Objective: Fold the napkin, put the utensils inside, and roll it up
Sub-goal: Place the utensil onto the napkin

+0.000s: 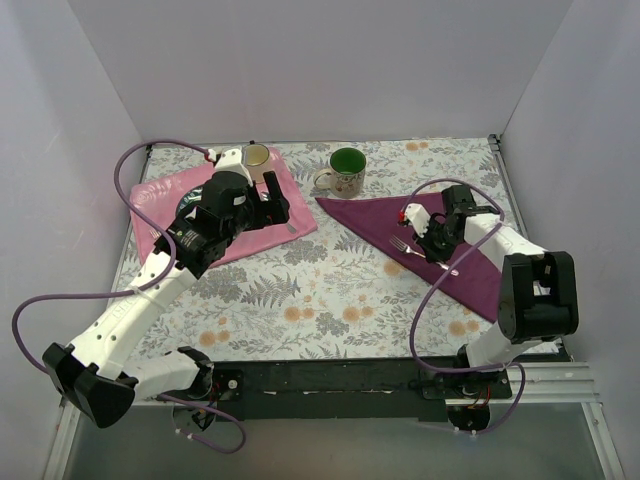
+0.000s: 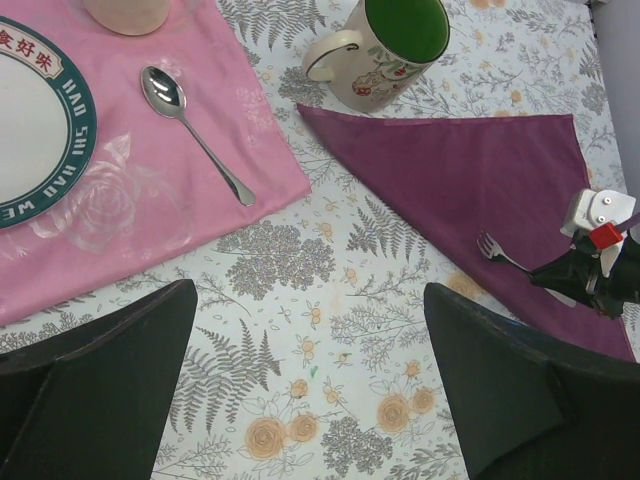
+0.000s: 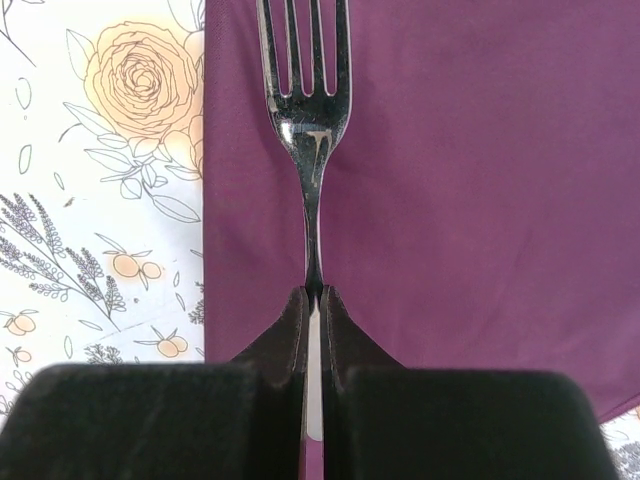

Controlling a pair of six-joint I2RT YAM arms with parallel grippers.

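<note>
purple napkin: lies flat as a triangle on the 3 o'clock side of the tabletop, with one corner reaching toward the green mug.
fork: over the napkin, just inside its 9 o'clock edge, tines pointing to about 10 o'clock in the top view; cannot tell whether it touches the cloth.
right fingers: pinched together on the fork's handle.
spoon: lying on the pink mat on the 9 o'clock side of the tabletop, just beside the plate, well apart from the napkin.
left fingers: spread wide with nothing between them, above the floral tabletop near the mat's edge.
green mug: upright toward 12 o'clock, between mat and napkin, handle turned to 9 o'clock.
cream cup: at the mat's 12 o'clock edge.
</note>
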